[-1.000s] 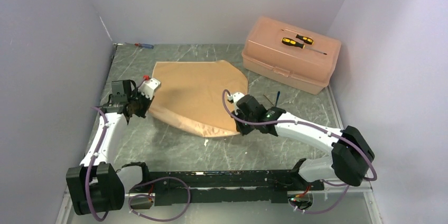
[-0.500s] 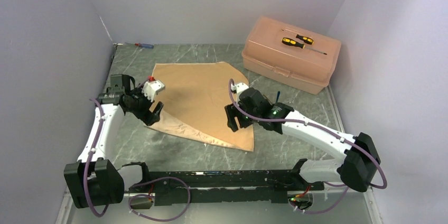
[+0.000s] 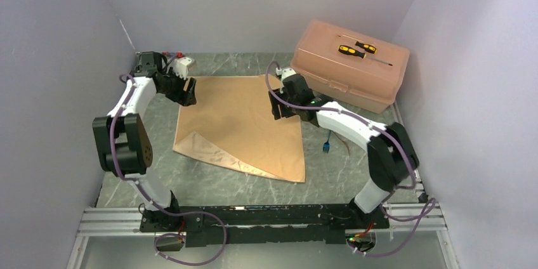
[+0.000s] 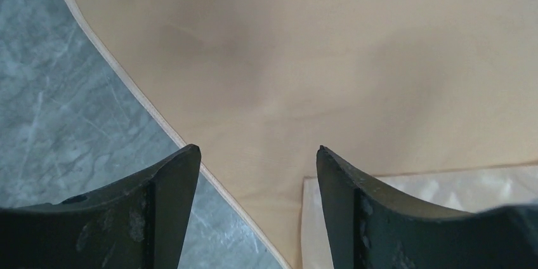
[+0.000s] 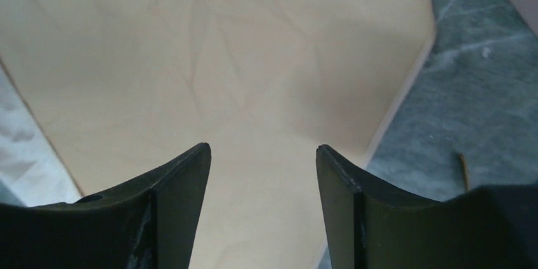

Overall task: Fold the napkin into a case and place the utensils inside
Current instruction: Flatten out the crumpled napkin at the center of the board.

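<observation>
Nearest the arm bases, the peach-orange napkin (image 3: 244, 123) lies spread on the grey marbled desk (image 3: 209, 186). It is only slightly narrowed, and a paler flap (image 3: 206, 151) shows along its near-left edge, so there seem to be two layers there. Just off the napkin's right edge, apart from the cloth, lies a small fork (image 3: 326, 146) with a blue part; any other utensils are too small to make out. Further back, the left end effector (image 3: 188, 93) hangs over the napkin's far-left corner and the right end effector (image 3: 279, 109) over its far-right edge. Both stand wide and empty, and each wrist view shows bare cloth and a hem between the fingers (image 4: 162, 212). This looks like the start of a fold from the far side. To do it well, both arms should descend together and pinch only the top layer close to the hem. They should lift the cloth just enough to clear it and carry the two corners at an even pace, so the crease runs straight and the slippery fabric does not bunch. The right arm should keep clear of the fork beside the napkin. Beyond the napkin's far-right corner sits a pink box (image 3: 336, 75) with screwdrivers (image 3: 356, 49) on its lid, which has no part in this step.
</observation>
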You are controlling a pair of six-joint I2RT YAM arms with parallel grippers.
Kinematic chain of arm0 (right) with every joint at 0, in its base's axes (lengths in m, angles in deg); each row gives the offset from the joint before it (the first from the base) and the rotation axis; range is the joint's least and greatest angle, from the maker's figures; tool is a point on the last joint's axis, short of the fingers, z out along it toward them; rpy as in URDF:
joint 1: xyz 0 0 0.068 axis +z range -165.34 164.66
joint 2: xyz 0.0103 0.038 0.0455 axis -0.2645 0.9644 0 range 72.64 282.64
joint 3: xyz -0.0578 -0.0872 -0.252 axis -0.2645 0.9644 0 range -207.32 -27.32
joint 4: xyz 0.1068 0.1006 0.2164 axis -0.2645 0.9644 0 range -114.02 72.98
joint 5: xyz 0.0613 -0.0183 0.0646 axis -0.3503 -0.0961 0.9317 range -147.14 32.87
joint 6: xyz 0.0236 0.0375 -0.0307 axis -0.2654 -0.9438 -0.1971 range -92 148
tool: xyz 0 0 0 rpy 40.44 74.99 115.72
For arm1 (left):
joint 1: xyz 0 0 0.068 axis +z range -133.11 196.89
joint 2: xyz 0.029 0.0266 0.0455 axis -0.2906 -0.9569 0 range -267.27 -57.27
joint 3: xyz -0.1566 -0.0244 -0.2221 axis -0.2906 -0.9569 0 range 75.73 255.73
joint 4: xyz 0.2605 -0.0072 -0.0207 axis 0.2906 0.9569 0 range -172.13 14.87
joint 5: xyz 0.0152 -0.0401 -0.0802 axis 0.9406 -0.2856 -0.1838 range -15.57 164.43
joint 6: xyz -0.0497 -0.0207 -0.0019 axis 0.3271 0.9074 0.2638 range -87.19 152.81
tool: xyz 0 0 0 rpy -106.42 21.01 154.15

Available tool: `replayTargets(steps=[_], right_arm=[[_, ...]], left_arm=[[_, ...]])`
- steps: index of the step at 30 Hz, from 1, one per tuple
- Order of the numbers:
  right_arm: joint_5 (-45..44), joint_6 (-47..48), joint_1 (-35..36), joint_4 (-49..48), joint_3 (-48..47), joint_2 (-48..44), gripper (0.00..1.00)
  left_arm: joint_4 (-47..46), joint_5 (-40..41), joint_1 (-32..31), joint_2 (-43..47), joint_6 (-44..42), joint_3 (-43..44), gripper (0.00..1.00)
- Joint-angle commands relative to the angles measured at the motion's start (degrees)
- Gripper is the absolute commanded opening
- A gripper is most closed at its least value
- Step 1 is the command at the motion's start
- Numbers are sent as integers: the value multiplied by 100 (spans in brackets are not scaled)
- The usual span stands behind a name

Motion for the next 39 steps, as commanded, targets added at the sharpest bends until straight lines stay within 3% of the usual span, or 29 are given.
replayTargets(steps=[1, 7, 14, 19, 27, 32, 39], right_arm=[[-5, 54, 36, -690, -350, 711, 63], [180, -74, 119, -904, -225, 1215, 58], [191, -265, 362, -1111, 449, 1112, 58], [180, -234, 406, -1118, 836, 596, 62], [835, 66, 424, -534, 1494, -910, 83], [1480, 159, 464, -141, 2109, -1569, 83], [1497, -73, 739, -15, 2256, -1759, 79]], left_arm=[[-554, 426, -210, -358, 366, 120, 72], [-1131, 1123, -496, -759, 37, -446, 71], [-1378, 1613, -481, -723, -489, -1141, 69], [-1160, 1460, -406, -395, -791, -1562, 70], [588, 335, -220, 16, -1137, -922, 76], [718, 161, -231, -53, -1174, -1216, 75], [492, 253, -231, -227, -966, -1322, 71]])
